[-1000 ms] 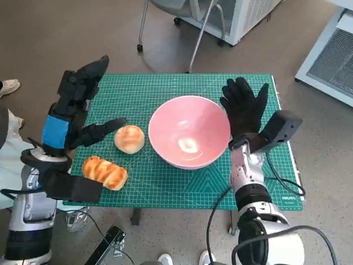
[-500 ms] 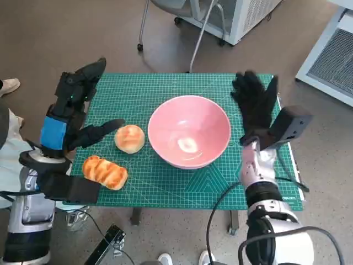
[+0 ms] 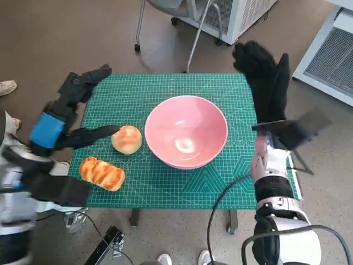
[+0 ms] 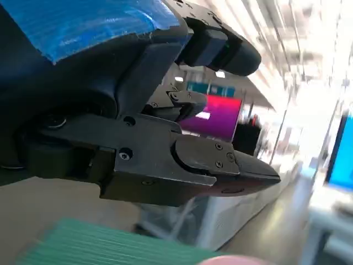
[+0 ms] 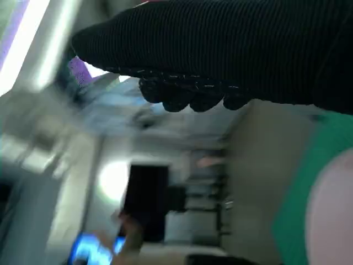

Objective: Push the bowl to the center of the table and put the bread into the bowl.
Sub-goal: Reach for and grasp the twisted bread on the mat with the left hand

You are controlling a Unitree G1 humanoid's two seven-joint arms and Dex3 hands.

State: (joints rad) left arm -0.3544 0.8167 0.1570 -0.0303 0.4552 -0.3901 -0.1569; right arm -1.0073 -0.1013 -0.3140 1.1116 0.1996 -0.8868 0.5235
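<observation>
A pink bowl point(image 3: 186, 131) stands near the middle of the green mat point(image 3: 160, 88). A round bun point(image 3: 127, 139) lies just left of it, and a long glazed bread point(image 3: 102, 172) lies at the mat's front left. My left hand point(image 3: 71, 113) hovers over the mat's left edge, fingers spread, its thumb almost at the bun, holding nothing. My gloved right hand point(image 3: 265, 77) is lifted above the mat's right edge, fingers spread, apart from the bowl. In the left wrist view the black fingers point(image 4: 182, 149) are empty. The glove point(image 5: 220, 49) shows in the right wrist view.
A chair's metal legs point(image 3: 193, 38) and a white cabinet point(image 3: 237, 16) stand behind the table. Another pale unit point(image 3: 331, 49) is at the right. A shoe point(image 3: 6, 87) shows at the far left, a black device point(image 3: 107, 245) on the floor in front.
My right hand has pulled away from the bowl's right rim, rising and going back to the right. My left arm has shifted slightly left. The bowl and breads hold their places.
</observation>
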